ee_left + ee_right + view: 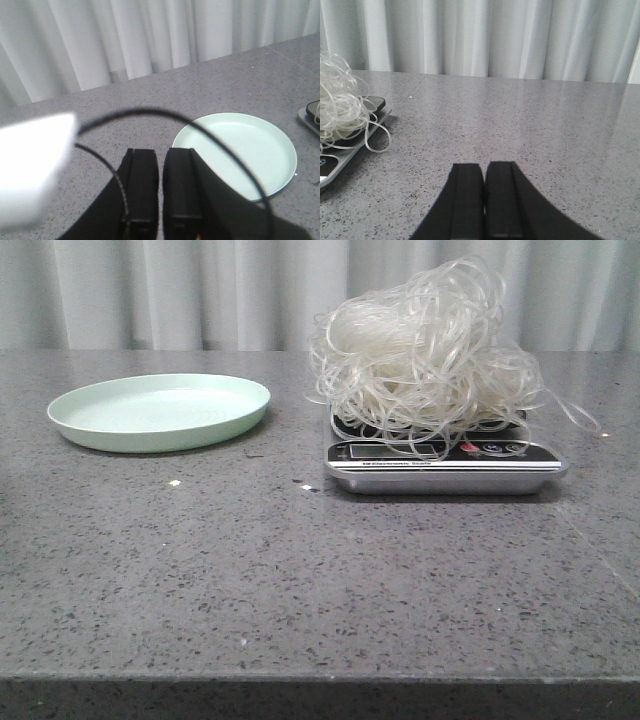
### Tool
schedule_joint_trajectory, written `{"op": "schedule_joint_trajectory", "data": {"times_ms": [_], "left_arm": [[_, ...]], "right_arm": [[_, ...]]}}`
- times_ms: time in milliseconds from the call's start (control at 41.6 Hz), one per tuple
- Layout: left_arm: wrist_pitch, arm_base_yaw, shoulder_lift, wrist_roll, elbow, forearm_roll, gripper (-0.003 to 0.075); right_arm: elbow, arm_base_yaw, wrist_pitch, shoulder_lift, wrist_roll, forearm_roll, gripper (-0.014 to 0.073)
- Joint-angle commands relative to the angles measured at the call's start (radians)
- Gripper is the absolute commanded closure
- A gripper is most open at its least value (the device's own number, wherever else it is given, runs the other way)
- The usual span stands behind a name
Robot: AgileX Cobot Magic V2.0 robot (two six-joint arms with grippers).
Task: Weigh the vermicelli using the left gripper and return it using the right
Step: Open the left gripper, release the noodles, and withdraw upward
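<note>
The vermicelli [425,350], a fluffy whitish tangle with stray loops, is piled on a silver kitchen scale [440,468] at the right of the table. The pale green plate [160,412] lies bare at the left. Neither gripper appears in the front view. In the left wrist view my left gripper [161,152] is shut with only a thin slit between its fingers and nothing held; it hovers beside the plate [240,150]. My right gripper [484,167] is shut and holds nothing, well apart from the vermicelli [340,100] and the scale [376,104].
Grey speckled tabletop [300,570] with pale curtains behind. A black cable [150,112] arcs across the left wrist view, and a blurred white shape [30,170] sits at its edge. A corner of the scale [311,115] shows beyond the plate.
</note>
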Motion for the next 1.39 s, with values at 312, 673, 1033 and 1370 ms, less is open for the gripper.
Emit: {"op": "schedule_joint_trajectory", "data": {"times_ms": [312, 673, 1033, 1370], "left_arm": [[-0.367, 0.004, -0.118, -0.014, 0.222, -0.048, 0.0583], [-0.438, 0.004, -0.118, -0.014, 0.225, -0.048, 0.0583], [-0.438, 0.004, -0.118, -0.014, 0.225, -0.048, 0.0583], [-0.437, 0.004, -0.118, -0.014, 0.225, -0.048, 0.0583]], "right_arm": [[-0.026, -0.005, -0.102, -0.017, 0.003, 0.081, 0.0442], [-0.415, -0.004, 0.0, 0.2, 0.003, 0.081, 0.0442], [-0.961, 0.05, 0.381, 0.714, -0.012, 0.139, 0.0353], [-1.328, 0.227, 0.636, 1.117, -0.071, 0.15, 0.0004]]}}
